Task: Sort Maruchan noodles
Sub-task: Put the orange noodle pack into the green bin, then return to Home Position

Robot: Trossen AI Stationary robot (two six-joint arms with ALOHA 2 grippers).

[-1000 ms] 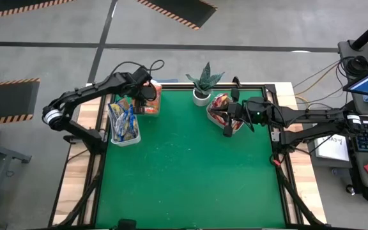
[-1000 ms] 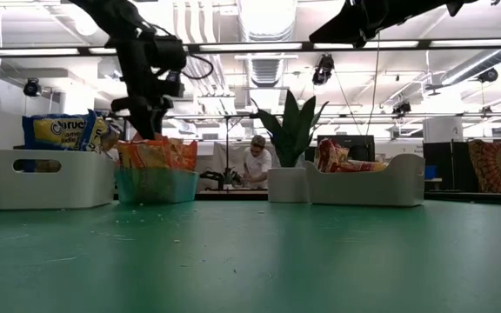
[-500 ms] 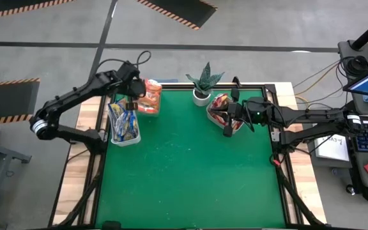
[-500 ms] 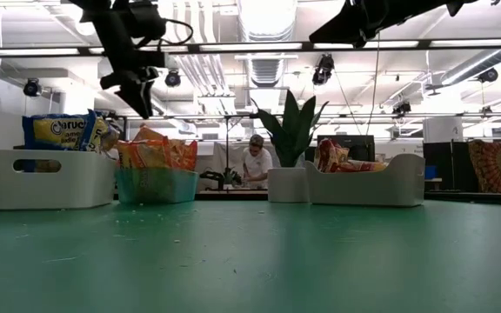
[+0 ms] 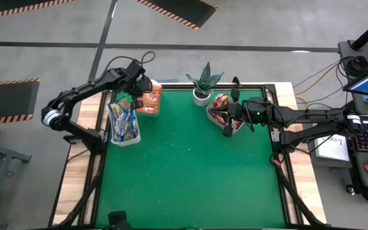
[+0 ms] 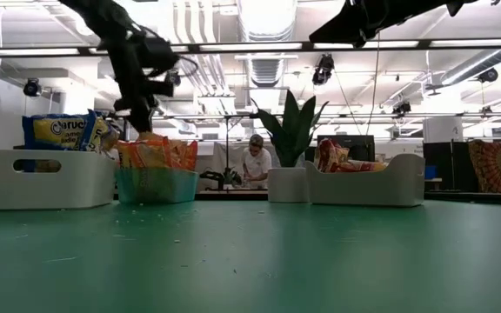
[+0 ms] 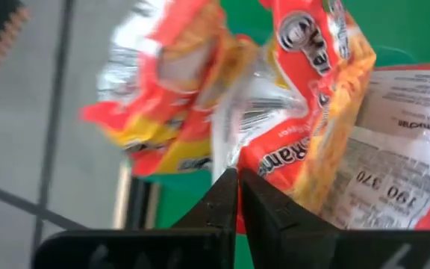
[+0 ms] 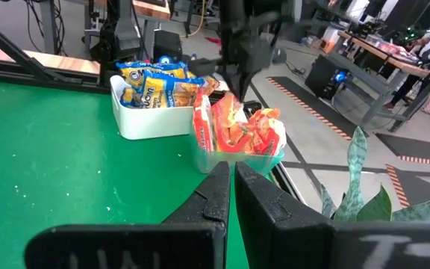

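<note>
The Maruchan noodles are seen sorted by colour into three bins along the far edge of the green desk (image 5: 190,172). Orange packets (image 5: 151,96) are stood on edge in a clear-teal bin (image 6: 156,185) near the far left corner. Yellow-and-blue packets (image 5: 122,119) are packed in a white bin (image 5: 125,139) against the left edge, just beside the teal bin. Red packets (image 5: 220,103) are held in a second white bin (image 6: 368,184) toward the far right, next to a potted plant (image 5: 203,82) at the middle of the far edge.

The left end effector (image 5: 140,85) is positioned directly above the orange packets, at the left side of the teal bin. Its fingers are clenched together with nothing between them, and in the left wrist view the orange packets (image 7: 304,119) are seen just beyond the fingertips, whether touching cannot be told.

The right end effector (image 5: 227,131) is held over the near edge of the bin of red packets. Its fingers are likewise pressed together and nothing is grasped.

A person (image 6: 253,162) is visible seated in the room beyond the far edge of the desk.
</note>
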